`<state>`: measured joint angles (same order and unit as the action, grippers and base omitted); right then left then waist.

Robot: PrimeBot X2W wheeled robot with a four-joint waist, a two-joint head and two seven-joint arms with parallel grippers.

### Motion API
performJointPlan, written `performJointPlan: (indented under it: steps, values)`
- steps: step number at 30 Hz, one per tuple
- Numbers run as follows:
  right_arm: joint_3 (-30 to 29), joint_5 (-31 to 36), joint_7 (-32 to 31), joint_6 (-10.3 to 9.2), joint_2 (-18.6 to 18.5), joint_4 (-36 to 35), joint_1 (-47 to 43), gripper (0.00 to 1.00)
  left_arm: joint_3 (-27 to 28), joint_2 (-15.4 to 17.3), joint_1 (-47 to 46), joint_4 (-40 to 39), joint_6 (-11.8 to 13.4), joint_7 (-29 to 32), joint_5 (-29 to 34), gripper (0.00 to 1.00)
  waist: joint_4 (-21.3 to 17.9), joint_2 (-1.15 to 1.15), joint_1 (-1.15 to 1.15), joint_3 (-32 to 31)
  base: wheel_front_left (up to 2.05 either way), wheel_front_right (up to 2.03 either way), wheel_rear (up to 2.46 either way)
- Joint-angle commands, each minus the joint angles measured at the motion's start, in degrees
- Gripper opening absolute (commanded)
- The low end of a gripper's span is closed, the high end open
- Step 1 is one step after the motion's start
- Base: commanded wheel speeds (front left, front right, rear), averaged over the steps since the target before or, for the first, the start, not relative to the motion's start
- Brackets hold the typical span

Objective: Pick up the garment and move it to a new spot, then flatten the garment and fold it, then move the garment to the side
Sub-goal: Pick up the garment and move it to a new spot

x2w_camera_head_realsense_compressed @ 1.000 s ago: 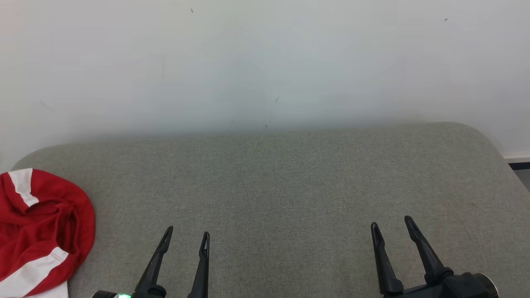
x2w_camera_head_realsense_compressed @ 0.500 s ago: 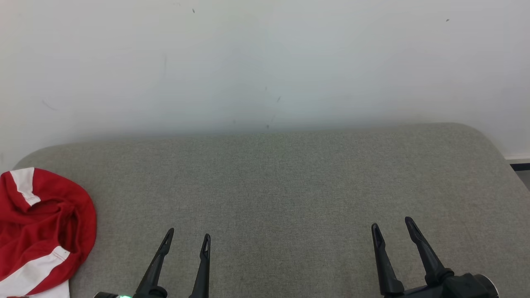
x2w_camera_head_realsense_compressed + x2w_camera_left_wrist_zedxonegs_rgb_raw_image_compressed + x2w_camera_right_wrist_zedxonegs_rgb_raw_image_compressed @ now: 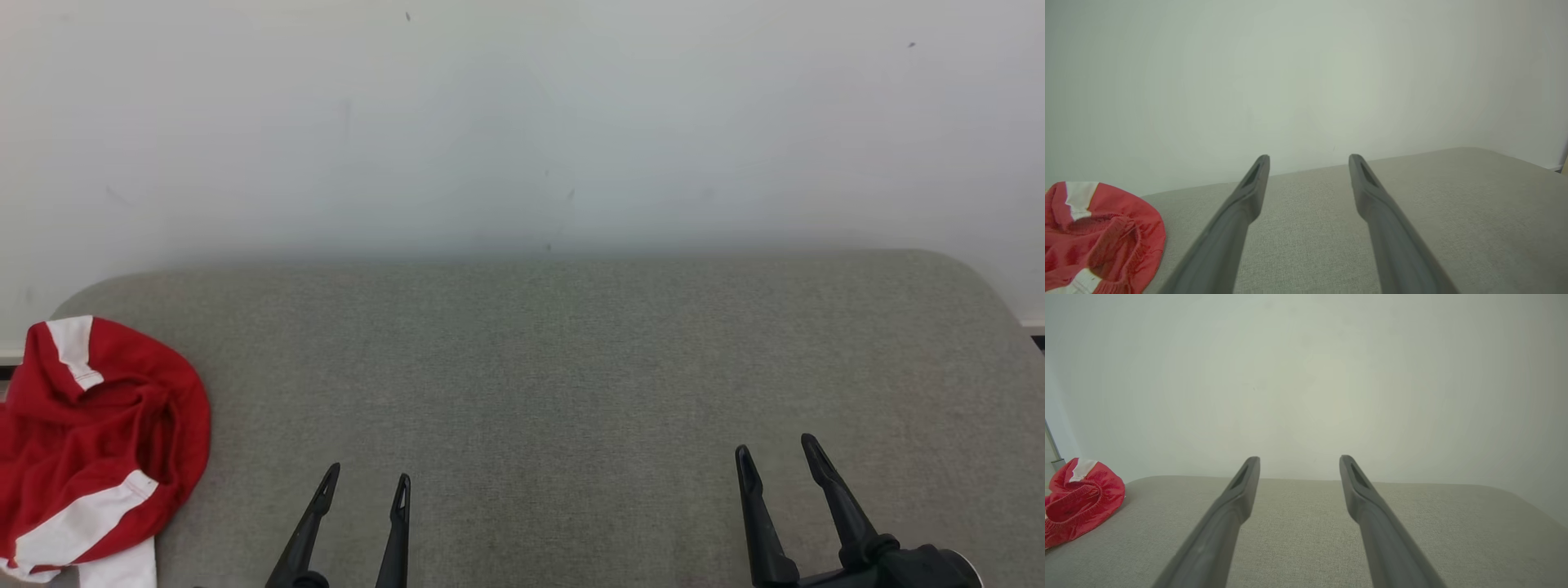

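Note:
A crumpled red garment (image 3: 94, 441) with white stripes lies bunched at the far left edge of the grey cushioned surface (image 3: 555, 392). It also shows low on the left as the garment (image 3: 1098, 241) in the left wrist view and as the garment (image 3: 1079, 502) in the right wrist view. My left gripper (image 3: 367, 482) hovers open near the front, to the right of the garment and apart from it. My right gripper (image 3: 775, 457) stands open at the lower right, with nothing between its fingers.
A plain white wall (image 3: 522, 122) rises right behind the cushioned surface. The surface's rounded far corners (image 3: 963, 269) drop off at left and right. A dark strip of floor edge (image 3: 1038, 341) shows at the far right.
The whole head picture has shifted a little right and tilted, so the camera has moved. Both grippers stay open and sit slightly lower in the picture.

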<state>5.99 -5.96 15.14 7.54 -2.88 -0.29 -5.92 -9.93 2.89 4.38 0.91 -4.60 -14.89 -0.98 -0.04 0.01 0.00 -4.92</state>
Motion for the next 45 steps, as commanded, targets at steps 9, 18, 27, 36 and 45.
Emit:
performJointPlan:
  steps: [9, 18, 27, 36, 45]
  values:
    - [2.1, -0.5, 0.1, -0.10, 0.0, -0.2, -0.8, 1.00, 0.8, 0.1, -0.2, 1.3, 0.4, -0.3, -0.1, 1.00, 6.3, -0.01, 0.00, 0.6, 0.00, 0.00, 0.00]
    - [3.7, -0.6, 0.1, -0.10, 0.0, 0.1, -0.8, 1.00, 1.2, 0.2, 0.5, 1.4, 1.0, -0.3, 0.5, 1.00, 11.8, -0.01, 0.00, 0.7, 0.00, 0.00, 0.00]
    - [3.7, -1.6, 0.1, -0.10, 0.0, 0.2, -1.4, 1.00, 1.2, 0.5, 0.7, 0.9, 1.6, -0.3, 0.9, 1.00, 17.4, -0.01, 0.00, 1.1, 0.00, 0.00, 0.00]
    - [4.3, -2.5, 0.1, -0.10, 0.0, 0.7, -1.5, 1.00, 1.2, 1.0, 0.6, 1.2, 2.0, -0.3, 0.9, 1.00, 21.4, -0.01, 0.00, 1.3, 0.00, 0.00, 0.00]
    - [4.3, -2.9, 0.1, -0.10, 0.0, 1.0, -1.6, 1.00, 1.4, 1.4, 0.5, 1.3, 2.4, -0.3, 0.7, 1.00, 23.6, -0.01, 0.00, 1.4, 0.00, 0.00, 0.00]
